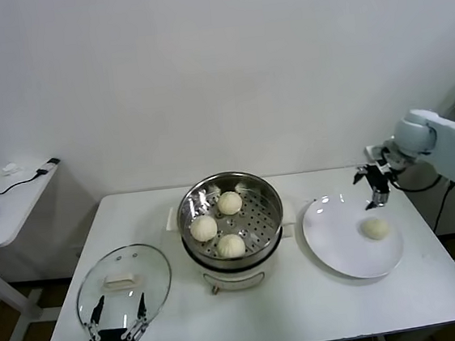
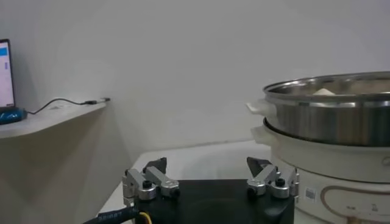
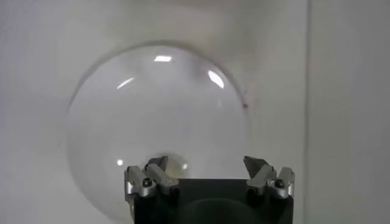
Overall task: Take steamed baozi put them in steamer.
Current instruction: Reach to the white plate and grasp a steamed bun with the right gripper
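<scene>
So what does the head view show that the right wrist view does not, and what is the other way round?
Only the head view shows the steamer with three baozi in its basket, the glass lid lying on the table, and the left gripper parked at the near edge by the lid.

Only the right wrist view shows the right gripper close up, jaws wide open and holding nothing.

Both show the white plate and the last baozi on it.
</scene>
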Action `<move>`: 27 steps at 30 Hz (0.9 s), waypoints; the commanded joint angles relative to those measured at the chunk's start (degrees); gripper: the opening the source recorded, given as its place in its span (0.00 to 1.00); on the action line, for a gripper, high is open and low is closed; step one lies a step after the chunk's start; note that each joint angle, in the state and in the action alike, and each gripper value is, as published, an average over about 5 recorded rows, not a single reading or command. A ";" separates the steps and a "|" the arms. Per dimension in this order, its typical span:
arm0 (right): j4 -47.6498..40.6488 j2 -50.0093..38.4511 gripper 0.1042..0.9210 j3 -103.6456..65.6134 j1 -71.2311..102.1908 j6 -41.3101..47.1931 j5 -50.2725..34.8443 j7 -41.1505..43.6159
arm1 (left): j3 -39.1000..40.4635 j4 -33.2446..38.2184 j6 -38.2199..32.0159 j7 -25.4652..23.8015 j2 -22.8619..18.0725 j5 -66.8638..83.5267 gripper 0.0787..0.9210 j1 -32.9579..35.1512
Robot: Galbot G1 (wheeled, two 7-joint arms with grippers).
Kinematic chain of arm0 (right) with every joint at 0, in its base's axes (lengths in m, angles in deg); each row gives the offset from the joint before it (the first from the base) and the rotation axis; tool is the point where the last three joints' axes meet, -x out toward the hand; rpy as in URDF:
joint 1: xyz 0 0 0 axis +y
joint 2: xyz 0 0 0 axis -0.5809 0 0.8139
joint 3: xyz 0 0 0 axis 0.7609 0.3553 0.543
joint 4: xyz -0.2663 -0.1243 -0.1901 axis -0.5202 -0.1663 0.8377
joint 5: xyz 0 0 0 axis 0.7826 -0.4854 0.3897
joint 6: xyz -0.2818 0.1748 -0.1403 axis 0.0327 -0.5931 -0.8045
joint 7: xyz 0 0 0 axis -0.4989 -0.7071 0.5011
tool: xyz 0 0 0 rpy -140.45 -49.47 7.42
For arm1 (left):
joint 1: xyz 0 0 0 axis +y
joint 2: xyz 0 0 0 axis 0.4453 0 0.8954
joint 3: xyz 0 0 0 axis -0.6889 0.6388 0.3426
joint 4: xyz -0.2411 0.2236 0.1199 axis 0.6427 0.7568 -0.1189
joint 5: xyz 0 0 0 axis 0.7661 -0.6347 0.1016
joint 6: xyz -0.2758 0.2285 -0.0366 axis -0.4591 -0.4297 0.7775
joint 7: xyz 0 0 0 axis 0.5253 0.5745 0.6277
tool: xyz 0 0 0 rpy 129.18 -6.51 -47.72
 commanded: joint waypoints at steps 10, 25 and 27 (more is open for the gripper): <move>-14.93 5.71 0.88 -22.49 19.85 -4.11 16.08 2.32 | 0.35 -0.43 0.51 -0.08 -0.31 -0.71 0.88 -0.11; -18.56 10.36 0.87 -22.79 19.17 -3.57 16.50 2.69 | 0.04 -0.64 0.27 -0.03 -0.33 -0.80 0.88 0.26; -18.90 10.49 0.85 -22.58 18.80 -3.69 16.60 3.01 | 0.03 -0.69 0.24 -0.03 -0.35 -0.82 0.88 0.29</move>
